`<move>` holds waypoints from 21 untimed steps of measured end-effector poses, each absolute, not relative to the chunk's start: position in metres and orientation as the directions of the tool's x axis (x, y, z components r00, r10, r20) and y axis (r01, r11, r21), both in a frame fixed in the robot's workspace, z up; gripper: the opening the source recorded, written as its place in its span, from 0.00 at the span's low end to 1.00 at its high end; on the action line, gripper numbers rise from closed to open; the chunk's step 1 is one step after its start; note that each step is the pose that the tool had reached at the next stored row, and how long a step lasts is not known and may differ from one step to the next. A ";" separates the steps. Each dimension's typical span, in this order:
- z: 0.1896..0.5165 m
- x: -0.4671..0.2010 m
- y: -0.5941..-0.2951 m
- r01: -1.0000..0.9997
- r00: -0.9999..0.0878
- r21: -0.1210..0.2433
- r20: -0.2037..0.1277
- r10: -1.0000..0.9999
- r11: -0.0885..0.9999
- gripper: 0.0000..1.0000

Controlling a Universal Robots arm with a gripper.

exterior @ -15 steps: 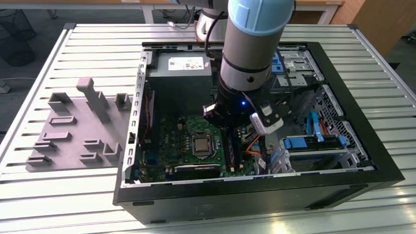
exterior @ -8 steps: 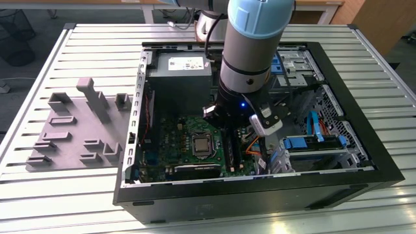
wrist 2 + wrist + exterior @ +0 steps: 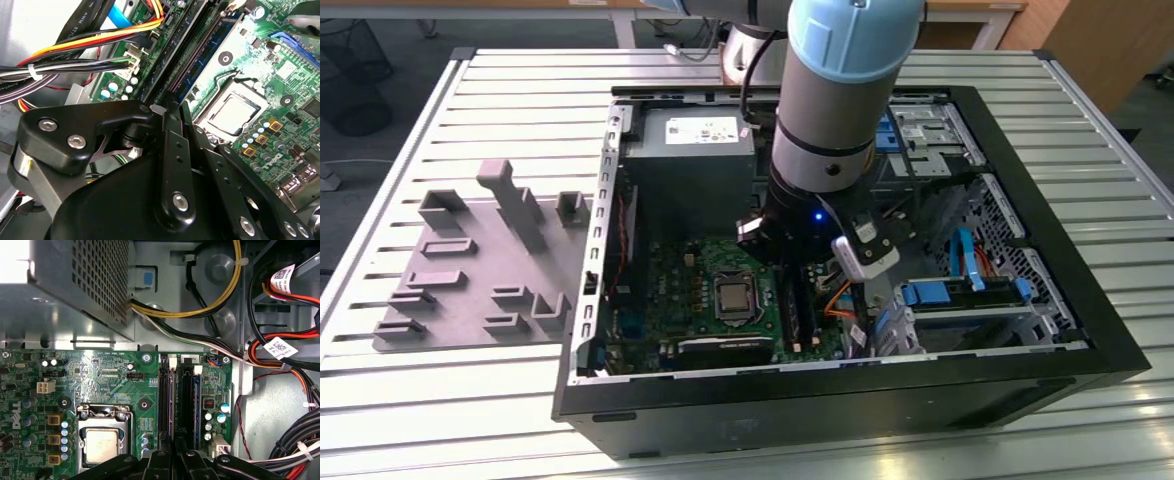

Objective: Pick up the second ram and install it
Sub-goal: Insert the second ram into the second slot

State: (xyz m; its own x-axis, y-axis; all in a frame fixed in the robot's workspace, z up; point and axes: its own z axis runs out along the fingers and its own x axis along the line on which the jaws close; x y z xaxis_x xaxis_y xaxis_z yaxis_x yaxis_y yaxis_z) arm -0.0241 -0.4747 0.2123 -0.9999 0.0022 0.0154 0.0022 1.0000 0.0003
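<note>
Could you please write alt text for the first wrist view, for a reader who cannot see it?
The black claw sits low over the black memory slots on the green motherboard, beside the silver-topped processor in its socket. A bluish ram strip stands in one slot, and cable bundles run past the metal power supply box.

Black gripper [image 3: 170, 112] linkage fills the foreground, its fingers drawn close together over the memory slots [image 3: 187, 55]. A blue-green RAM strip [image 3: 210, 47] stands seated in one slot, running alongside the others. Beside the slots, the silver CPU socket [image 3: 232, 112] on the green motherboard [image 3: 280, 75]. A bundle of black, yellow, orange and red cables [image 3: 75, 50] crosses near the slots' far side.
</note>
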 end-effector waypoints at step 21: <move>0.209 -0.023 -0.477 0.008 -1.000 0.000 0.015 0.008 1.000 0.14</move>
